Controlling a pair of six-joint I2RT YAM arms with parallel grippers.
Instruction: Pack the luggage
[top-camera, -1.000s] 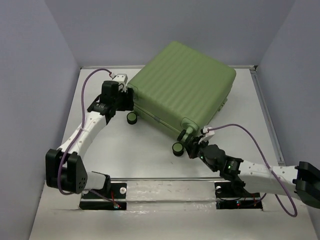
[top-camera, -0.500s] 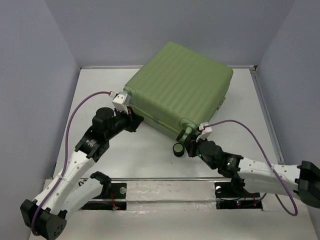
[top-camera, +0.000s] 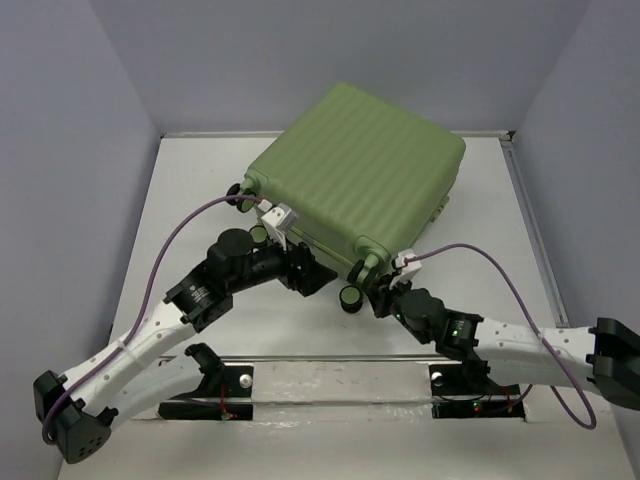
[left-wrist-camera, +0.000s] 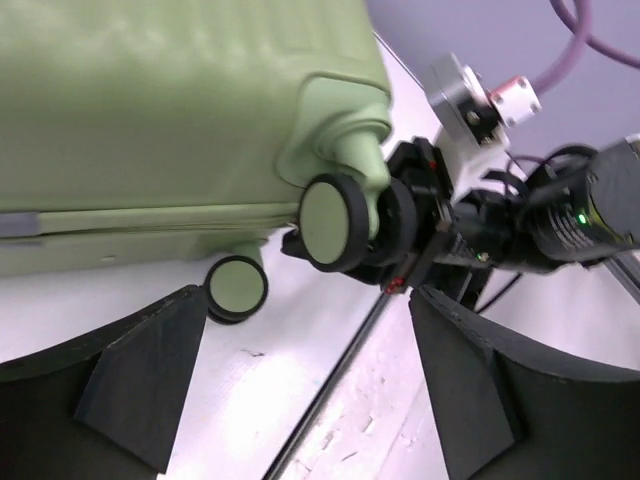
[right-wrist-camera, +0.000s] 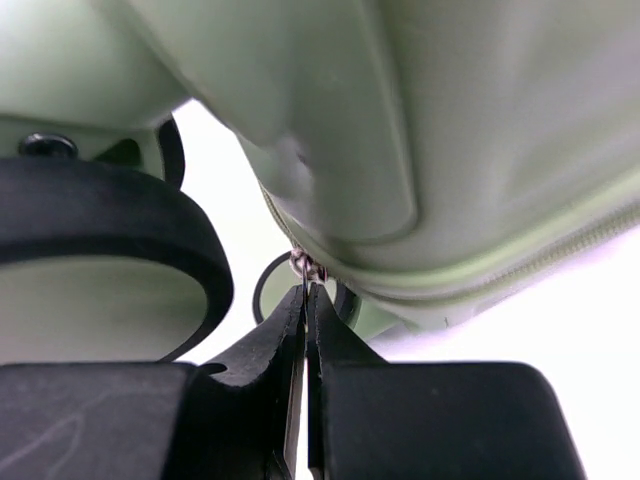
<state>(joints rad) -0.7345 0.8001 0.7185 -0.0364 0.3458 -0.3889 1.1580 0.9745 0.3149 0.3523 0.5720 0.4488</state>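
The luggage (top-camera: 360, 175) is a light-green ribbed hard-shell suitcase lying closed on the table, black wheels with green hubs (top-camera: 351, 296) facing the arms. My right gripper (top-camera: 380, 296) is at its near corner. In the right wrist view the gripper (right-wrist-camera: 305, 297) is shut on the small metal zipper pull (right-wrist-camera: 305, 267) under the shell (right-wrist-camera: 450, 120). My left gripper (top-camera: 312, 276) is open beside the suitcase's near side. In the left wrist view it (left-wrist-camera: 305, 335) holds nothing, facing the shell (left-wrist-camera: 150, 120), a wheel (left-wrist-camera: 335, 222) and the right gripper (left-wrist-camera: 430, 235).
The grey enclosure walls surround the white table (top-camera: 200, 290). A raised strip (top-camera: 340, 370) runs along the near edge between the arm bases. The right arm's purple cable (top-camera: 500, 275) loops above the table. A second wheel (left-wrist-camera: 237, 288) rests on the table.
My left arm has swung from the suitcase's left corner down and right to its near side. The suitcase has shifted slightly. My right gripper stays at the near corner.
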